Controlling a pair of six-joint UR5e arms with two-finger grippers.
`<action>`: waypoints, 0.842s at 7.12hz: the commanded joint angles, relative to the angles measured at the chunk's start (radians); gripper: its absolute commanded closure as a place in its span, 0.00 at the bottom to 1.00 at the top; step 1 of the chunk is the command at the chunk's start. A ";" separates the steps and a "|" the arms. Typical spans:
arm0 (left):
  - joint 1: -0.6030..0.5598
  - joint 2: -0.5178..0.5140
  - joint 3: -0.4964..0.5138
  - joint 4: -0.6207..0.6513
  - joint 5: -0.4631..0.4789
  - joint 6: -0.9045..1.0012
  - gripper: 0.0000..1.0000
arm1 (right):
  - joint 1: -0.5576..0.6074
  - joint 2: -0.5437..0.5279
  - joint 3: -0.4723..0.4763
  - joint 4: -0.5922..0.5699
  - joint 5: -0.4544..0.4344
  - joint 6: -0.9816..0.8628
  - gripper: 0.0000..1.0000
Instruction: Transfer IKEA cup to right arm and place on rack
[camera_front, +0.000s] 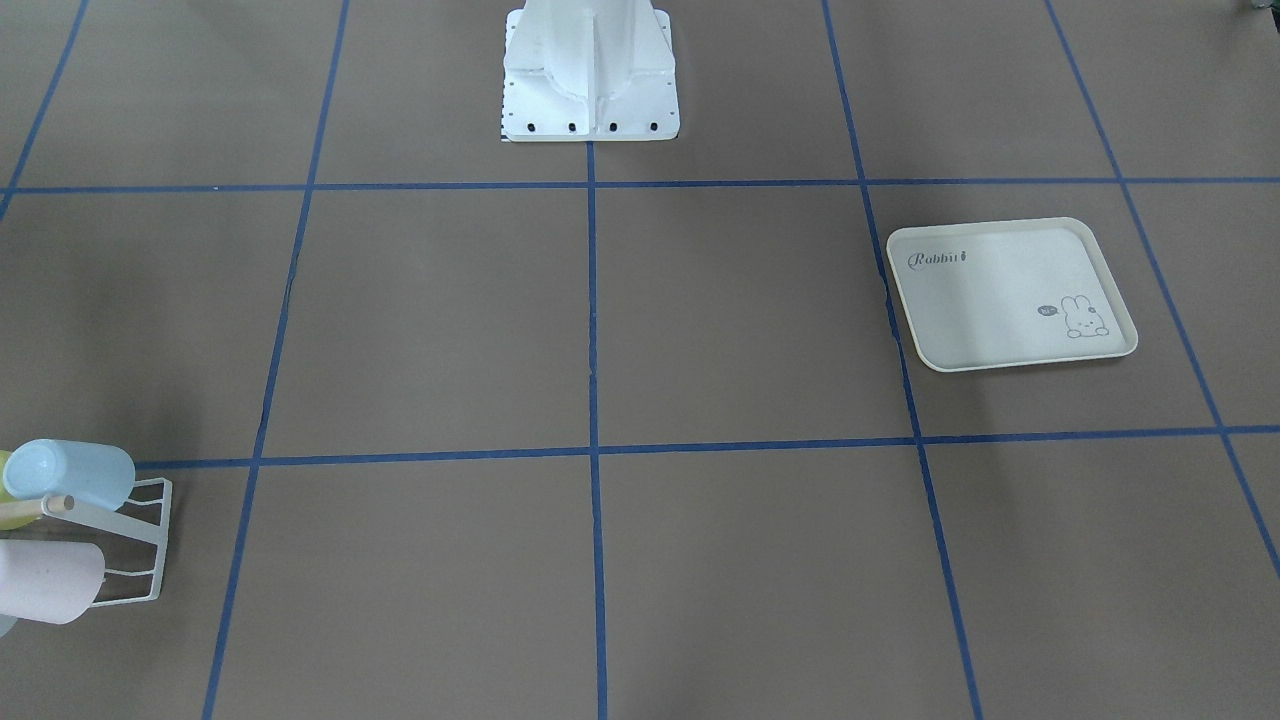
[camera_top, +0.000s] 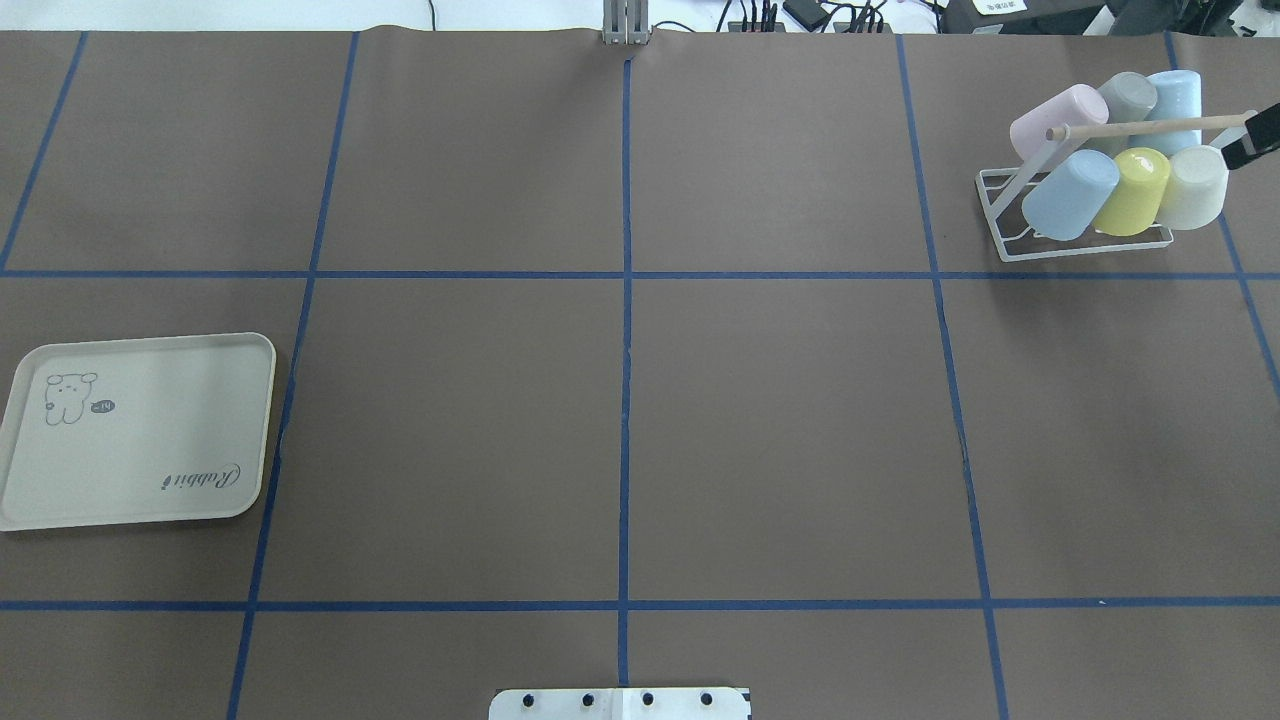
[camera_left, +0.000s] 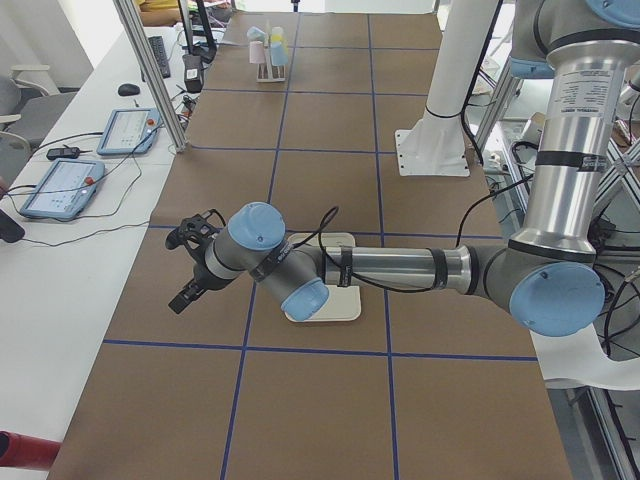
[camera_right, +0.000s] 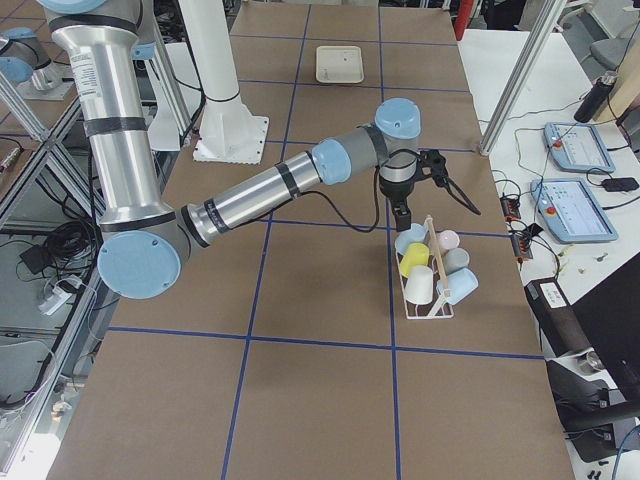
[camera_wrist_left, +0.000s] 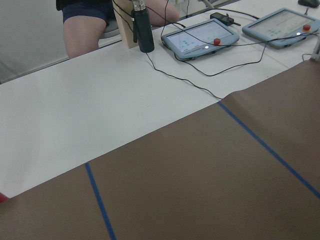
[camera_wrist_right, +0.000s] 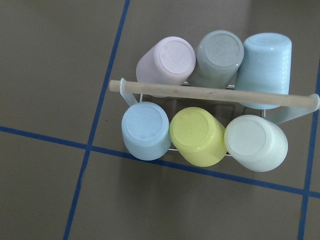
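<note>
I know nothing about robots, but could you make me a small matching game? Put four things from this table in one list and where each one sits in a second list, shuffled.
Things
1. yellow cup
2. grey cup
3. wooden dowel
4. rabbit tray

Places
A. middle of the row on the rack that is farther from the robot base
B. across the top of the rack, between its two rows
C. middle of the rack's row nearer the robot base
D. flat on the table, far from the rack

Pairs: 1-C, 2-A, 3-B, 4-D
</note>
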 joint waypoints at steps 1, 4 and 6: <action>-0.001 0.015 -0.014 0.133 -0.010 0.063 0.00 | -0.008 -0.075 -0.022 0.069 0.006 0.007 0.00; 0.000 0.154 -0.040 0.010 -0.084 0.060 0.00 | 0.093 -0.090 -0.046 0.095 -0.003 -0.055 0.00; 0.002 0.165 -0.026 -0.066 -0.083 0.050 0.00 | 0.184 -0.056 -0.091 0.091 0.002 -0.062 0.00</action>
